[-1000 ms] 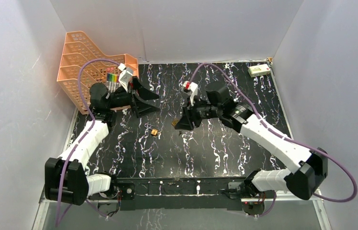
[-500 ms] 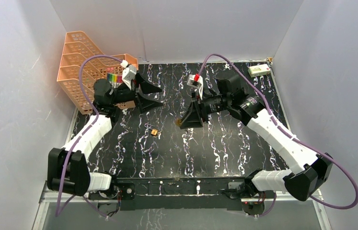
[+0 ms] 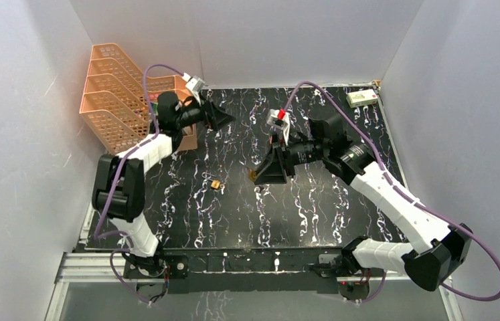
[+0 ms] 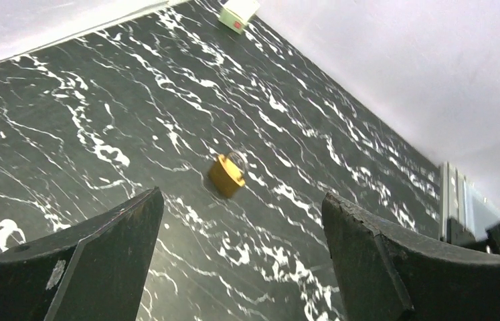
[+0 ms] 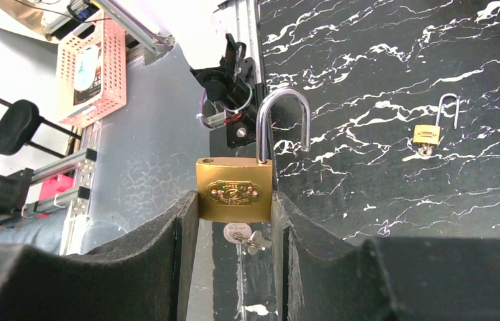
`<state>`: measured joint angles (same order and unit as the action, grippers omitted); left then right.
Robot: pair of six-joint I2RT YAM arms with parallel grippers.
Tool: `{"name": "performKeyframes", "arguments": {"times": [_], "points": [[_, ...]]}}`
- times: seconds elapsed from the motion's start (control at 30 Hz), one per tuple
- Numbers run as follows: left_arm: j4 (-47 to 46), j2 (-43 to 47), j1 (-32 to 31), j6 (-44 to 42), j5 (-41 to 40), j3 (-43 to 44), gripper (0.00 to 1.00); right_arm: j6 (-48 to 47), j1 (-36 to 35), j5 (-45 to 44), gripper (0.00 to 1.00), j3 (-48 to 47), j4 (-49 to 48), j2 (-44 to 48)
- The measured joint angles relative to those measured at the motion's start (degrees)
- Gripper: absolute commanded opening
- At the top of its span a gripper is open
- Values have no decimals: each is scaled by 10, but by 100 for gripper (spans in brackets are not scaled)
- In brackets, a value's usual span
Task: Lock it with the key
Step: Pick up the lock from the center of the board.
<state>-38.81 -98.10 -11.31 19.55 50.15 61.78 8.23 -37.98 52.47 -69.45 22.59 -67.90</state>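
Observation:
My right gripper is shut on a large brass padlock, gripping its body by the sides. Its steel shackle stands open. A silver key hangs in the keyhole under the body. In the top view this gripper holds the padlock above the middle of the table. A small brass padlock lies on the table to its left and shows in both wrist views. My left gripper is open and empty, raised at the back left, with the small padlock beyond its tips.
An orange tiered basket stands at the back left corner, close behind the left arm. A small white box lies at the back right corner, also in the left wrist view. White walls close in the black marbled table.
The left arm has swung down and back, carrying its open gripper toward the rear of the table. The right gripper has shifted slightly right, still holding the large padlock.

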Motion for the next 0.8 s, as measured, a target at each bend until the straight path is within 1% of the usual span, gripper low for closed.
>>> {"name": "performKeyframes", "arguments": {"times": [0.07, 0.17, 0.2, 0.23, 0.3, 0.37, 0.4, 0.47, 0.53, 0.63, 0.73, 0.8], "points": [[33, -42, 0, 14, -16, 61, 86, 8, 0, 0, 19, 13, -10, 13], [118, -100, -4, 8, -43, 172, 92, 20, 0, 0, 19, 30, -22, 31], [141, -108, -5, 4, -57, 196, 94, 22, 0, 0, 19, 32, -24, 34], [152, -107, -5, 2, -63, 203, 98, 24, 0, -1, 19, 35, -28, 38], [157, -97, -5, 3, -63, 205, 98, 27, 0, -4, 20, 37, -28, 43], [140, -87, -4, 21, -51, 195, 98, 28, 0, -10, 20, 37, -30, 47], [117, -79, -2, 37, -39, 181, 98, 27, 0, -12, 20, 37, -30, 48], [41, -50, 4, 94, -3, 121, 98, 25, 0, -13, 20, 33, -24, 45], [-44, -27, 12, 166, 43, 65, 98, 20, 0, -13, 20, 22, -14, 36], [-199, 6, 22, 297, 115, -7, 98, 16, 0, -7, 20, -7, 0, 16], [-335, 52, 28, 414, 177, -56, 98, 16, 0, 14, 19, -31, 4, -2], [-384, 90, 27, 468, 213, -69, 98, 16, 0, 33, 19, -46, 10, -16]]}}
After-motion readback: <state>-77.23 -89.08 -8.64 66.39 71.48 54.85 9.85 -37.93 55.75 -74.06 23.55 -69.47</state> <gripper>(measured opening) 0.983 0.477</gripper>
